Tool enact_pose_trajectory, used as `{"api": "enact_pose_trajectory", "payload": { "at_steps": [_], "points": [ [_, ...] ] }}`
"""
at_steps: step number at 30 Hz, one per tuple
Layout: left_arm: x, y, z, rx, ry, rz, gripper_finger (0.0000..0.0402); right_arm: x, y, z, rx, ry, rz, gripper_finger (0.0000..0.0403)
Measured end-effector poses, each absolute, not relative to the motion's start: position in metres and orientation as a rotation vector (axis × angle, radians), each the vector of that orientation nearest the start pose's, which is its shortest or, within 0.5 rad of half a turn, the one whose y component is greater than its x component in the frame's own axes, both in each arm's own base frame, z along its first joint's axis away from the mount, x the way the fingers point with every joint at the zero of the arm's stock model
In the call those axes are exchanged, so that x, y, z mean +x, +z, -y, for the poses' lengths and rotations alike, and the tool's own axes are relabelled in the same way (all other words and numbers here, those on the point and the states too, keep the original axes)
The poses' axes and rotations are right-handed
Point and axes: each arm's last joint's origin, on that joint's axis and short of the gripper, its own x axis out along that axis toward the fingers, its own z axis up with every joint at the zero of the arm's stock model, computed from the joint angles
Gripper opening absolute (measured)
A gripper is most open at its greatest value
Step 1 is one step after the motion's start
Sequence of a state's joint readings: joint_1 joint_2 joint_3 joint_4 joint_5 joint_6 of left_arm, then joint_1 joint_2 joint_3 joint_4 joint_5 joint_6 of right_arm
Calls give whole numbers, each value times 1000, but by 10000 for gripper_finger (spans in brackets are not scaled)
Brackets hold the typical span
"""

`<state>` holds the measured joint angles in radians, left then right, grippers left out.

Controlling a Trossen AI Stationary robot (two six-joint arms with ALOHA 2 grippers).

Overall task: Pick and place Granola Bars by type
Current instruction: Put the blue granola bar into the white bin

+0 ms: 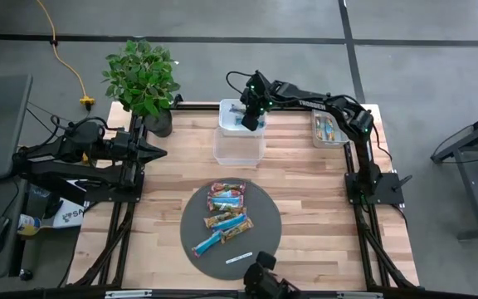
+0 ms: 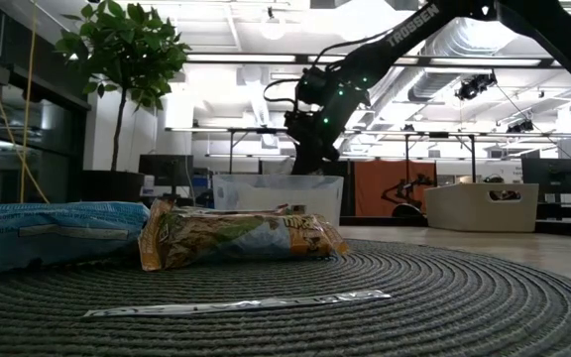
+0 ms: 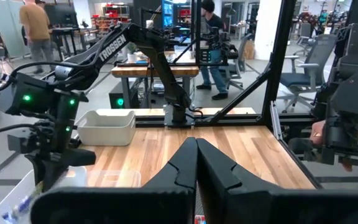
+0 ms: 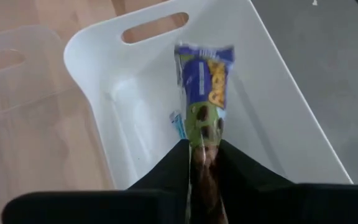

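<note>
A: Where does the sorting stand?

B: Partway, I'd judge. The right gripper point(image 4: 199, 163) hangs over the white bin point(image 1: 227, 109) at the far edge of the table, its jaws clamped on one end of a blue-wrapped granola bar point(image 4: 204, 81), which dangles above the bin's floor. Something small and blue point(image 4: 177, 124) already lies down there (probably another bar, though little of it shows).

A: And the other containers?

B: A second white bin point(image 1: 319, 133) near the right arm's base holds a few wrappers, too small to tell which type. A clear bin point(image 1: 239, 145) sits just in front of the first one; it looks empty from above.

A: What's left?

B: Several granola bars point(image 1: 226, 213) are still on the round grey mat point(image 1: 196, 218), blue, tan and pink among them, with a thin white strip point(image 1: 239, 257) lying at the mat's near edge.

A: The left arm?

B: Parked at the table's left side, the left gripper point(image 3: 196, 163) with its jaws together, holding nothing.
</note>
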<state>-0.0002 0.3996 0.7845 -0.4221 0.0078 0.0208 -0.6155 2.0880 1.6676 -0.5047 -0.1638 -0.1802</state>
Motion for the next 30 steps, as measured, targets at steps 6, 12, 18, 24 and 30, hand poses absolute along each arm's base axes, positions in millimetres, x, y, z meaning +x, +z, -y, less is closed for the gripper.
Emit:
{"api": "enact_pose_trajectory", "payload": {
  "at_steps": [6,12,18,24,30],
  "points": [
    [78,350,0,21,-8,-37,1,375,210,259,206,-342,-901,71],
    [78,350,0,21,-8,-37,1,374,209,257,226,-340,-917,73],
    [78,350,0,20,-8,-37,1,374,233,247,201,-306,-859,96],
    [78,350,0,20,-8,-37,1,373,264,227,177,-228,-780,144],
    [78,350,0,20,-8,-37,1,378,296,190,128,-123,-703,191]
  ]
}}
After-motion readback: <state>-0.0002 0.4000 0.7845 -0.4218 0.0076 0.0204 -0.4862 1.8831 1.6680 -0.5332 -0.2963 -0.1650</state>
